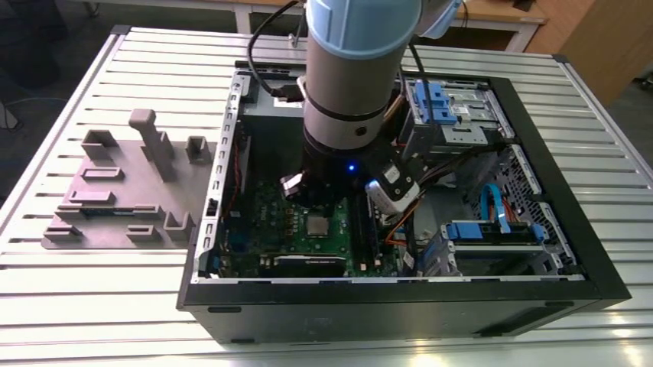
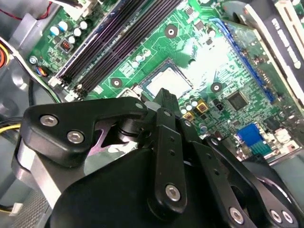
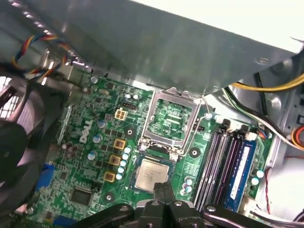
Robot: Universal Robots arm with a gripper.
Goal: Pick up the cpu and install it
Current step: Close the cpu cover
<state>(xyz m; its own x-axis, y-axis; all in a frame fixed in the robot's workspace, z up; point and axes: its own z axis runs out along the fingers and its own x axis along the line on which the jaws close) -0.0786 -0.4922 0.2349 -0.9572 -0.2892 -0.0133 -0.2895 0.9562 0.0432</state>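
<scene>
One cpu (image 3: 152, 173) flat on the motherboard (image 3: 80, 142), closed claw (image 3: 164, 188) just beside it

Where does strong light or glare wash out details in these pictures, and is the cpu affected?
Second wrist view: glare whitens the green motherboard beside the small square silver-topped cpu, whose top shines pale. First wrist view: white burn-out beyond the grey metal case wall; cpu evenly lit. Exterior view: bright reflections at the front edge of the slatted metal table, shade inside the black computer case.
</scene>
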